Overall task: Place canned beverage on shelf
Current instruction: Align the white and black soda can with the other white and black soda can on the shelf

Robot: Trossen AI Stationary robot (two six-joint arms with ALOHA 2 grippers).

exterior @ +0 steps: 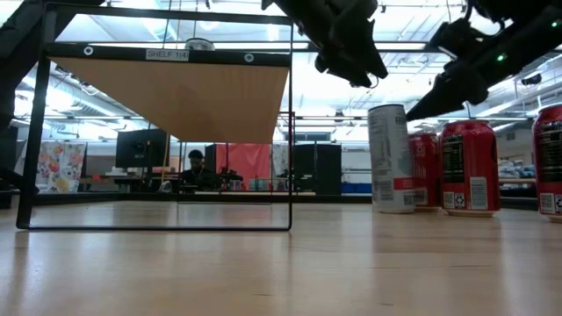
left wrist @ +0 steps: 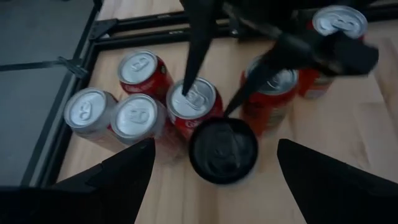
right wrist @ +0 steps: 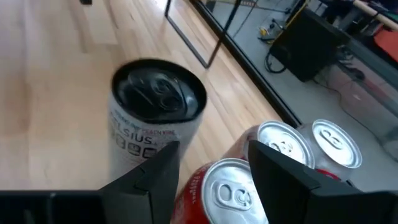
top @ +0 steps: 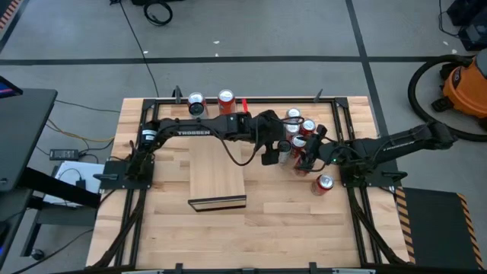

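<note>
A white Celsius can with a black top point(left wrist: 222, 150) stands upright on the table beside a cluster of red cans point(left wrist: 144, 70); it also shows in the low view point(exterior: 391, 158). My left gripper point(left wrist: 214, 147) is open and hangs above the white can, one finger on either side, clear of it point(exterior: 351, 53). My right gripper point(right wrist: 212, 152) is open just over a red can's top point(right wrist: 231, 186) next to the white can. The shelf point(top: 217, 176), a pale wood slab, sits raised on a black wire frame point(exterior: 176, 96).
Several red and silver cans point(top: 298, 125) crowd the far right of the table. One red can point(top: 325, 183) stands alone nearer. Two cans point(top: 211, 101) stand at the far edge. The two arms' grippers point(top: 289, 156) are close together. Black frame rails point(top: 358, 213) run along the table.
</note>
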